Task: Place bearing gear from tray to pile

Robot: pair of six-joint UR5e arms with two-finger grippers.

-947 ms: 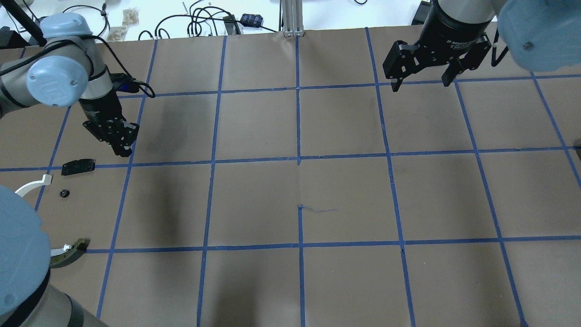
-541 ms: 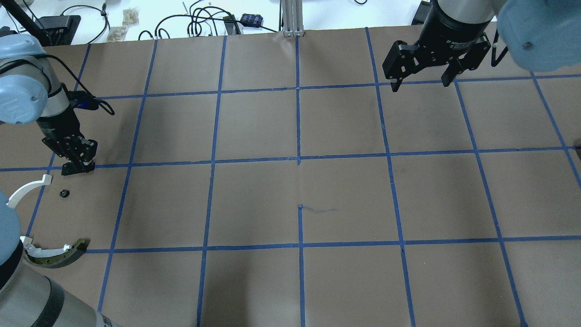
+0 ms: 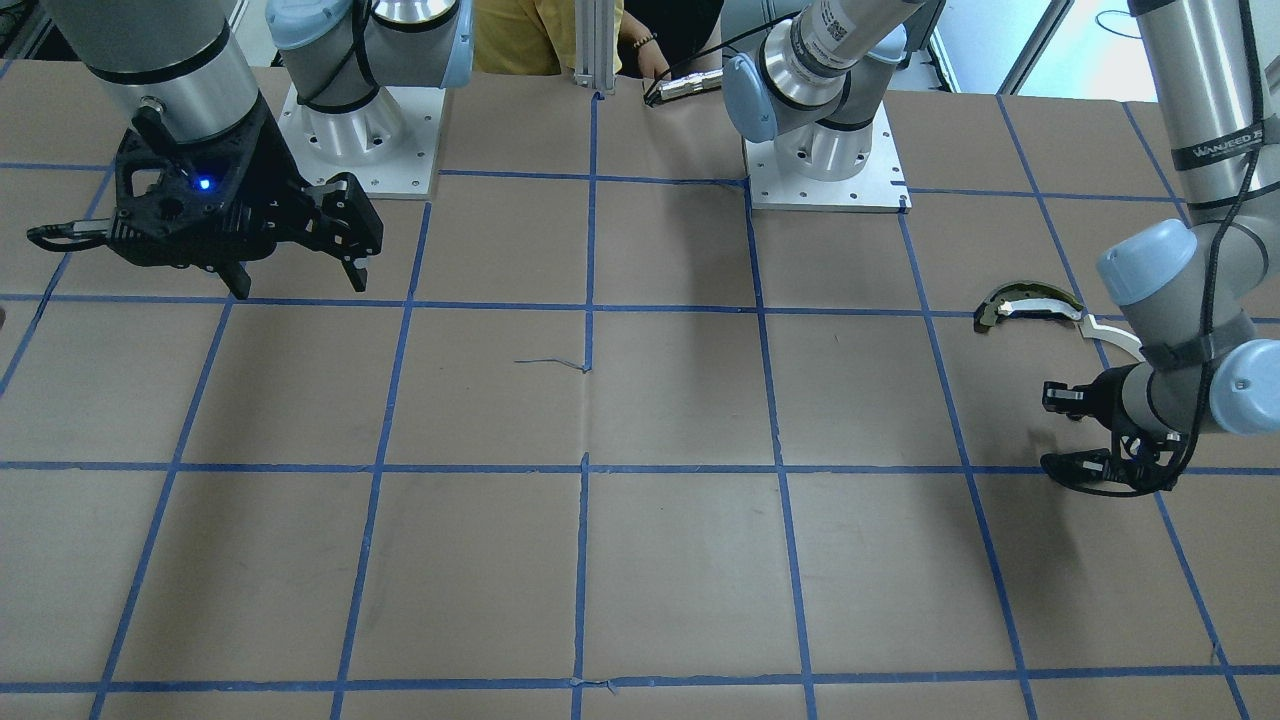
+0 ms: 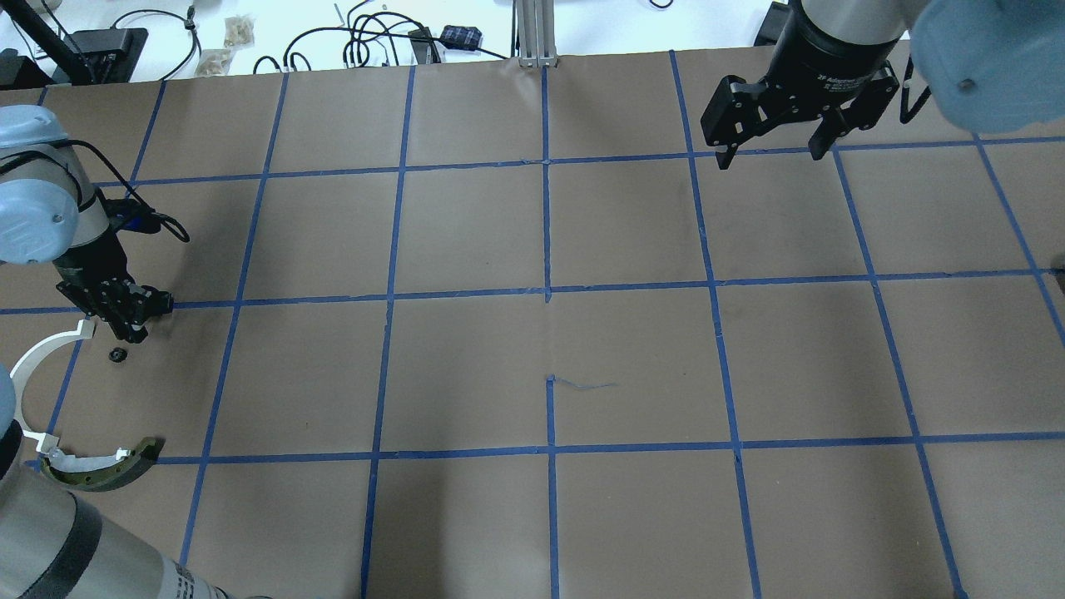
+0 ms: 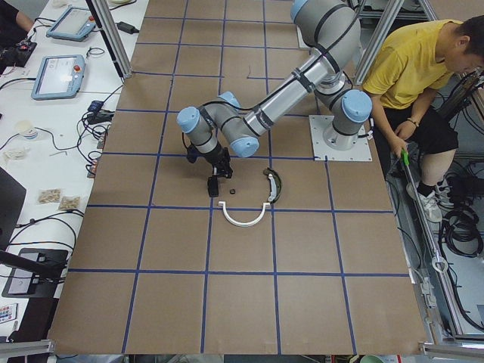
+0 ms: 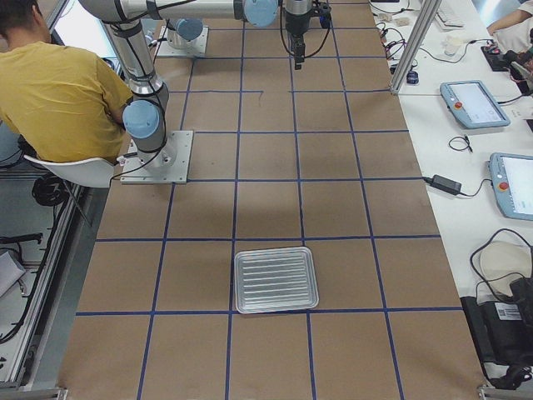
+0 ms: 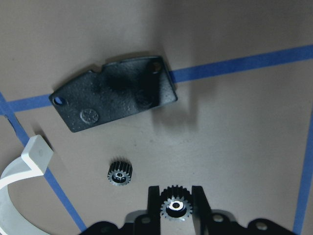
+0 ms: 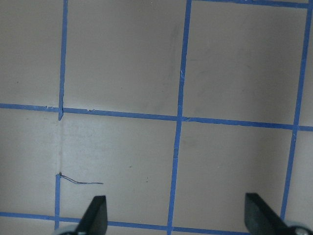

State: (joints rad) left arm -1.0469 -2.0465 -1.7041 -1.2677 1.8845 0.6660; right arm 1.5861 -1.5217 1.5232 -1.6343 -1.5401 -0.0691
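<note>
In the left wrist view my left gripper [image 7: 176, 208] is shut on a small dark bearing gear [image 7: 176, 207], held just above the paper. The pile lies around it: a flat black plate [image 7: 115, 93], a second small gear [image 7: 119, 174] and the end of a white arc strip [image 7: 24, 166]. In the overhead view the left gripper [image 4: 133, 329] is at the far left, by the white arc [image 4: 37, 358], the loose gear [image 4: 117, 355] and the dark olive curved piece [image 4: 108, 470]. My right gripper [image 4: 774, 150] is open and empty at the back right. The metal tray [image 6: 275, 279] looks empty.
Brown paper with a blue tape grid [image 4: 549, 291] covers the table. Cables and small boxes [image 4: 374, 37] lie beyond the back edge. A person in a yellow shirt [image 6: 58, 92] sits behind the robot bases. My left arm's elbow [image 4: 33, 225] hangs over the table, inside its left edge.
My left gripper has moved left and toward the robot, from beside the black plate to over the pile, still shut on the gear. The right arm has not moved.
</note>
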